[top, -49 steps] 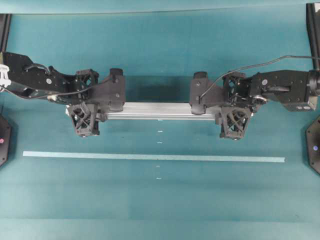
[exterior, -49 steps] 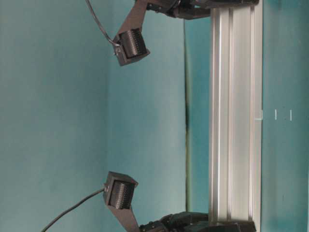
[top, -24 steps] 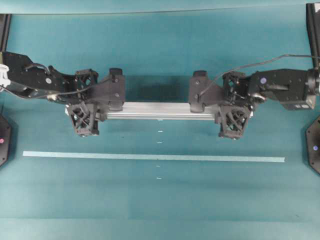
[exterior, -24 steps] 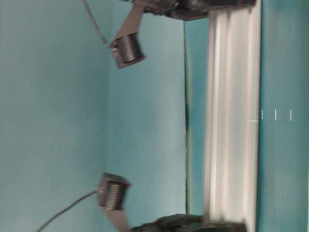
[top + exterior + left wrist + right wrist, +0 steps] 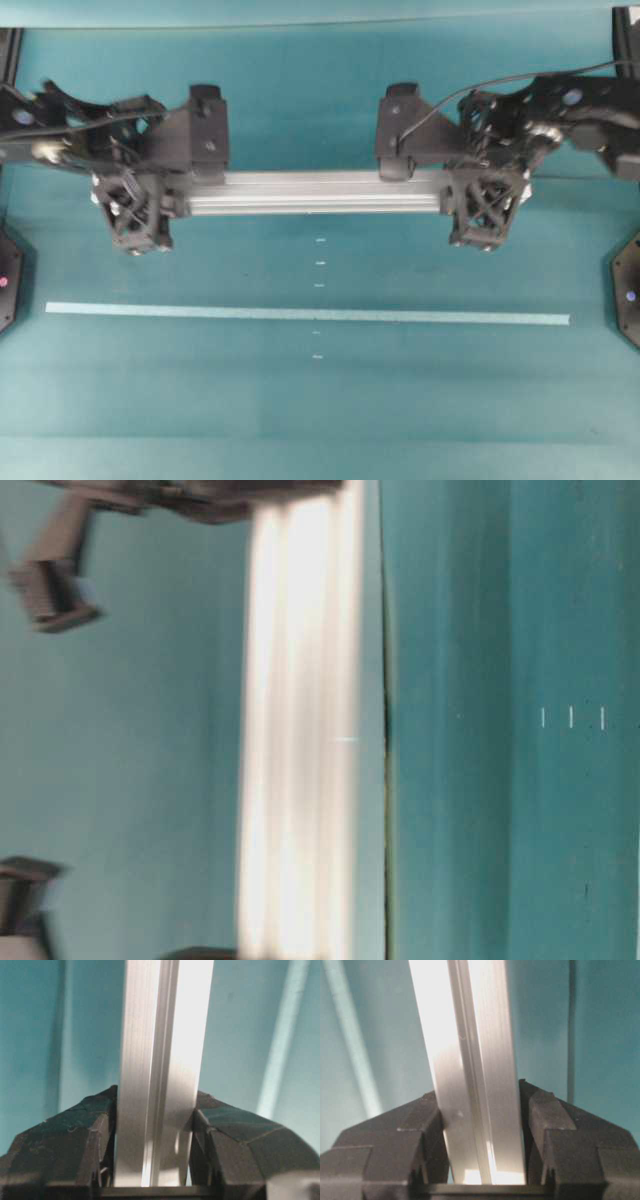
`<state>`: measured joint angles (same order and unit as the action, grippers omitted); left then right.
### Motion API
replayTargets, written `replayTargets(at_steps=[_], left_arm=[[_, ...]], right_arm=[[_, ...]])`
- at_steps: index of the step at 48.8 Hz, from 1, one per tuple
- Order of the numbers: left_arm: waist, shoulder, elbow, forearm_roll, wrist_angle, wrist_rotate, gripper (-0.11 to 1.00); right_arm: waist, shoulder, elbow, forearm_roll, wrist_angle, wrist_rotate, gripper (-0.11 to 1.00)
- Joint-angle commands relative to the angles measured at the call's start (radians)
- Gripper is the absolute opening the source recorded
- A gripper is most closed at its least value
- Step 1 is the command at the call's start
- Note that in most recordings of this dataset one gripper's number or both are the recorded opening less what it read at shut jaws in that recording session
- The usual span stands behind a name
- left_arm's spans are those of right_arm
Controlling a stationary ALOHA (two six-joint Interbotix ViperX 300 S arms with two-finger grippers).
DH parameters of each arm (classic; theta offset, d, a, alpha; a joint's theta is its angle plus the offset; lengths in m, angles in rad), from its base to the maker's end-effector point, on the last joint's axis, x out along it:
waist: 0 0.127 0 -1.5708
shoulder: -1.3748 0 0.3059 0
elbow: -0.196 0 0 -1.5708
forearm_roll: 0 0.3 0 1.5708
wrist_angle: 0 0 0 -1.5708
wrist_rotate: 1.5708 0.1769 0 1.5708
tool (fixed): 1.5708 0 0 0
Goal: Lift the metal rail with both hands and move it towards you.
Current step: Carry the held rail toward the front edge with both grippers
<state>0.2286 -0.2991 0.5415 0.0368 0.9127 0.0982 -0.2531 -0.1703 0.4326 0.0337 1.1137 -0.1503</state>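
Overhead exterior view shows the long grooved silver aluminium rail point(image 5: 315, 191) lying level across the upper middle of the frame, above the thin pale tape strip point(image 5: 308, 315) on the teal bench point(image 5: 320, 410). Black left gripper point(image 5: 135, 205) clamps its left end and black right gripper point(image 5: 484, 203) its right end. Both wrist views show lattice fingers point(image 5: 95, 1152) pressed against the rail's two sides.
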Motion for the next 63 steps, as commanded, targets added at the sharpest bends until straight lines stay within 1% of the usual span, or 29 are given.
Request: replayTargets(at_steps=[1,9,18,23,30,36,43,63], left_arm=[[-0.012,-0.043,-0.091,-0.003,0.086,-0.034,0.31],[-0.041,-0.051,-0.207,-0.003,0.244,-0.049,0.31],[-0.064,-0.043,-0.353,-0.003,0.359,-0.077,0.31],[-0.081,-0.028,-0.428,-0.003,0.43,-0.095,0.31],[-0.104,0.002,-0.515,-0.003,0.515,-0.115,0.31],[-0.121,0.031,-0.584,-0.003,0.555,-0.127,0.31],[-0.127,0.043,-0.626,-0.003,0.561,-0.127,0.31],[-0.132,0.048,-0.632,-0.003,0.561,-0.13,0.31]], right_arm=[[0.0,-0.029,-0.078,0.009,0.091,0.054,0.42],[0.02,-0.052,-0.169,0.006,0.192,0.089,0.42],[0.044,-0.06,-0.268,0.003,0.328,0.121,0.42],[0.061,-0.06,-0.336,0.003,0.405,0.155,0.42],[0.078,-0.06,-0.436,0.003,0.462,0.187,0.42],[0.097,-0.057,-0.505,0.003,0.482,0.207,0.42],[0.103,-0.055,-0.522,0.003,0.483,0.213,0.42],[0.106,-0.058,-0.512,0.003,0.485,0.215,0.42]])
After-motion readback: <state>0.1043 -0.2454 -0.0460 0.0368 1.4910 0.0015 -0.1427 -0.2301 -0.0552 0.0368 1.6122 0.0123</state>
